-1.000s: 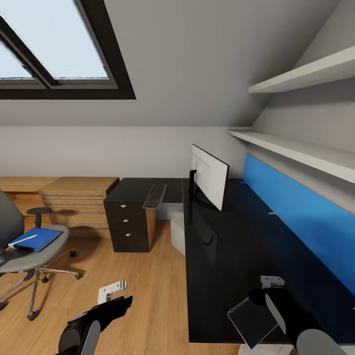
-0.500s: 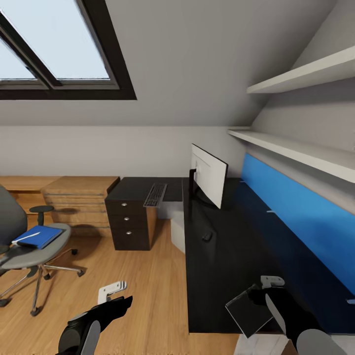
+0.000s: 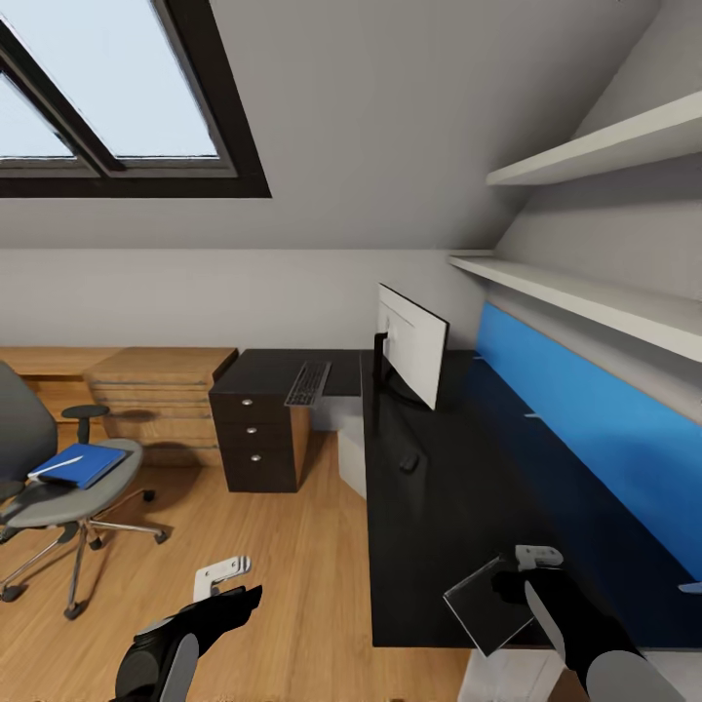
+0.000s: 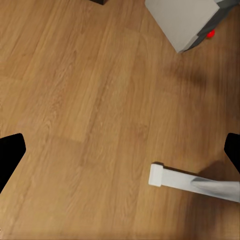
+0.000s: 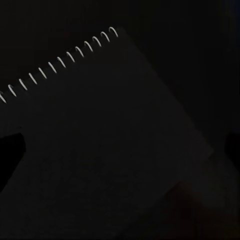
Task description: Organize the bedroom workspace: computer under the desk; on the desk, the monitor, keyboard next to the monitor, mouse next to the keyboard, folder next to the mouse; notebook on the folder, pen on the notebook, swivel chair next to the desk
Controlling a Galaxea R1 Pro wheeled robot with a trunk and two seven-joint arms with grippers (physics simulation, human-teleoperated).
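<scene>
Right gripper (image 3: 517, 575) jaws are spread above the thin dark spiral notebook (image 3: 485, 604) at 5 o'clock, overhanging the glossy black bench (image 3: 439, 526) edge. Not held, could slip floorward. Left gripper (image 3: 226, 577) jaws look spread, holding nothing.

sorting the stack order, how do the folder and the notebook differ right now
The folder is bright blue and lies flat on the swivel chair seat; the notebook is dark, spiral-bound, and lying below the right gripper at the desk edge. Both are flat rectangles.
</scene>
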